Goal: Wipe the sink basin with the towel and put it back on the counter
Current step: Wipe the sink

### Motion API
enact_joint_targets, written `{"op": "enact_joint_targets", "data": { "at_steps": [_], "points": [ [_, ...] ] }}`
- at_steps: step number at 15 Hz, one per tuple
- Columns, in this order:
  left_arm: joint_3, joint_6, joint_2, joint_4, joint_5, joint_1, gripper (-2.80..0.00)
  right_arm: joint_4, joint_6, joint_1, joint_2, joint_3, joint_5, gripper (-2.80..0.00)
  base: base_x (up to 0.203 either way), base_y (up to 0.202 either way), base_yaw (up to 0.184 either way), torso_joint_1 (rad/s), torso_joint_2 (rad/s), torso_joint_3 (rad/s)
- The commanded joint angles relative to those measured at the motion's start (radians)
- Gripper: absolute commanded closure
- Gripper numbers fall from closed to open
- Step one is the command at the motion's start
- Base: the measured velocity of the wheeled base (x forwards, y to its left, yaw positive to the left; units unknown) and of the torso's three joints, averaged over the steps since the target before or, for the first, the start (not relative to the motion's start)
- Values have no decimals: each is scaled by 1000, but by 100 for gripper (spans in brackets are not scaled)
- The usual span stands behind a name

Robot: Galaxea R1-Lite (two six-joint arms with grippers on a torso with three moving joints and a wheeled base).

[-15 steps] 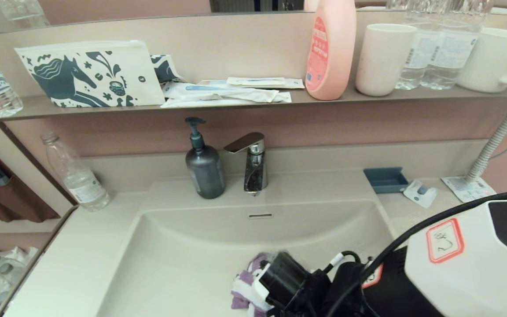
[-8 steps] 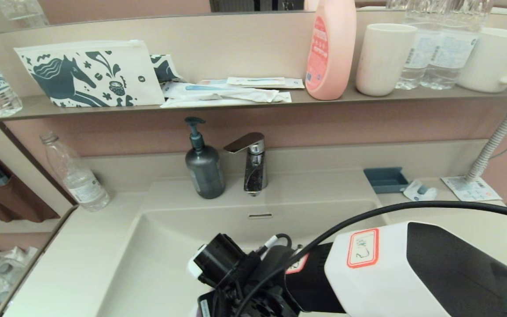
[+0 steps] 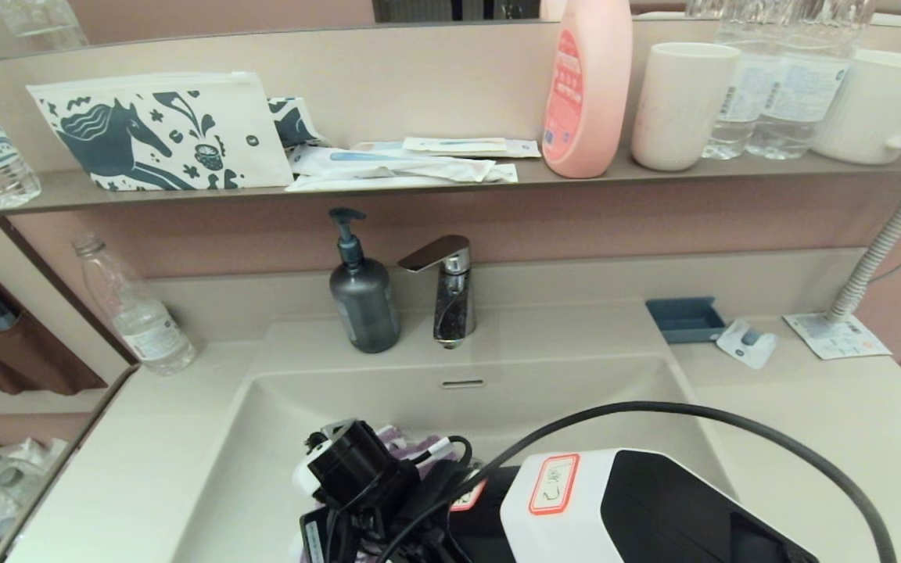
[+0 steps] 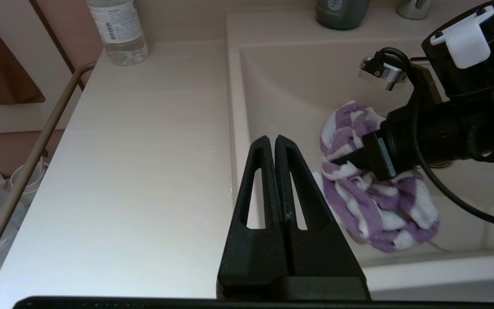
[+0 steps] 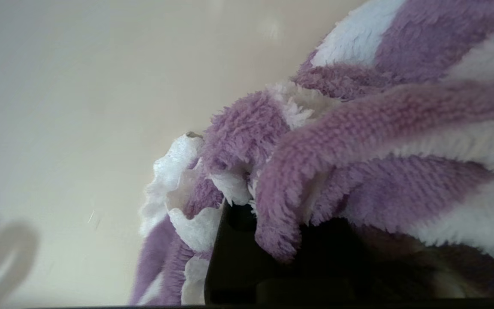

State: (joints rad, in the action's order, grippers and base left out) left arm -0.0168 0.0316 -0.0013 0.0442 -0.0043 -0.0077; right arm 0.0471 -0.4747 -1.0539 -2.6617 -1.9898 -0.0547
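The sink basin is judged mid-wipe: the right pincer grips the bunched towel against the basin's floor, and the return to the tabletop is not yet done. Open tabletop lies beyond the left rim; the left pincer, fingers pressed together and holding nothing, hovers over that rim.

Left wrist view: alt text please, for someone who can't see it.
The right claw grips the bunched purple-and-white towel down inside the sink basin. The left claw, shut and empty, hovers over the counter at the basin's edge; a water bottle stands behind.
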Motion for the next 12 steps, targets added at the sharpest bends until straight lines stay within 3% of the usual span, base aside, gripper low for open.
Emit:
{"op": "enact_joint_targets", "data": {
  "at_steps": [1,8,12],
  "points": [
    [0,-1,1,0,0,0,0,-84,23,14,-60,1,-69,0,0,0,0,0,0,0],
    [0,0,1,0,0,0,0,-47,30,102,-23,29,-189,0,0,0,0,0,0,0],
    [0,-1,1,0,0,0,0,-47,31,152,15,74,-210,0,0,0,0,0,0,0]
  ]
}}
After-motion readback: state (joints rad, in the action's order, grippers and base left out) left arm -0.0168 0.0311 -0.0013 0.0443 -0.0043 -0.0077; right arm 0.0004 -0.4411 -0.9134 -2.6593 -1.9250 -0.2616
